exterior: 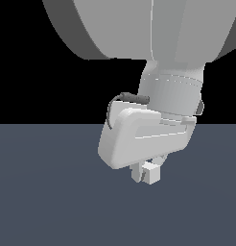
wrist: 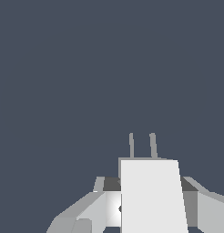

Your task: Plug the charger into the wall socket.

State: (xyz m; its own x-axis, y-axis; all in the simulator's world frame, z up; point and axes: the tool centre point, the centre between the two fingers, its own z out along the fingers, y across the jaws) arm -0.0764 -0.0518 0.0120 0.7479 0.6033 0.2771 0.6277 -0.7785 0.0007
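Note:
The charger (wrist: 151, 195) is a plain white block with two thin grey prongs (wrist: 142, 145) sticking out of its far end. My gripper (wrist: 150, 207) is shut on it, one finger (wrist: 84, 214) pressing each side. In the exterior view the charger (exterior: 151, 173) shows as a small white block hanging just under the gripper (exterior: 144, 172), a little above the dark grey floor. The wall socket is out of view in both frames.
The arm's large grey body (exterior: 139, 29) fills the upper part of the exterior view, with the white hand housing (exterior: 144, 137) below it. A flat dark grey floor (exterior: 53, 192) spreads beneath. The wrist view shows only this grey surface (wrist: 86, 68) beyond the prongs.

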